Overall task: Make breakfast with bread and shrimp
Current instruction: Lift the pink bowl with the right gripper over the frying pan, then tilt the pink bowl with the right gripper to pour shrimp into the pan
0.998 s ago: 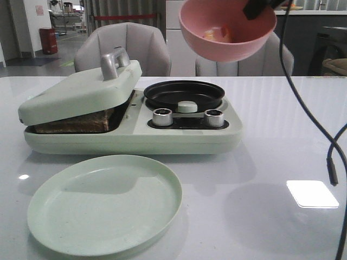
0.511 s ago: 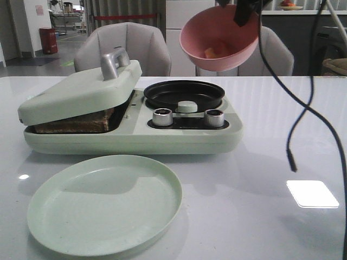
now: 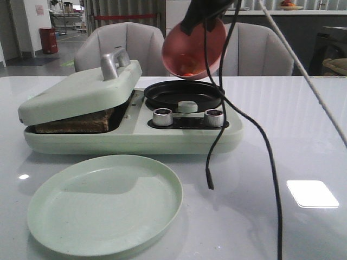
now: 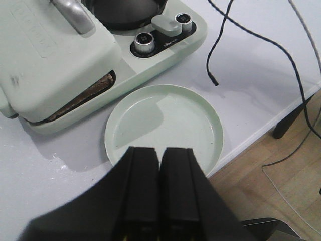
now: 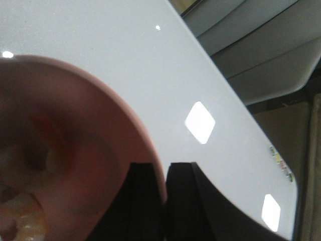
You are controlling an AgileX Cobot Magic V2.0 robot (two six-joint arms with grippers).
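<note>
Pink bowl point(image 3: 194, 50) tipped over black pan point(image 3: 184, 94); rim pinched by right gripper point(image 5: 164, 173).
Orange shrimp point(image 3: 187, 73) glimpsed low inside, blurred. Bread point(image 3: 73, 123) mostly hidden under press lid point(image 3: 78, 92). Left gripper point(image 4: 159, 165) closed, empty.

The right gripper point(image 5: 163, 201) pinches the rim of the bowl point(image 3: 193, 50), with the shrimp point(image 3: 188, 73) inside at its low edge. The round pan point(image 3: 184, 93) lies directly below the bowl. The left gripper point(image 4: 159, 188) hangs above the near rim of the plate point(image 4: 164, 126); the bread point(image 4: 80, 99) lies beyond it, under the lid point(image 4: 50, 60).
</note>
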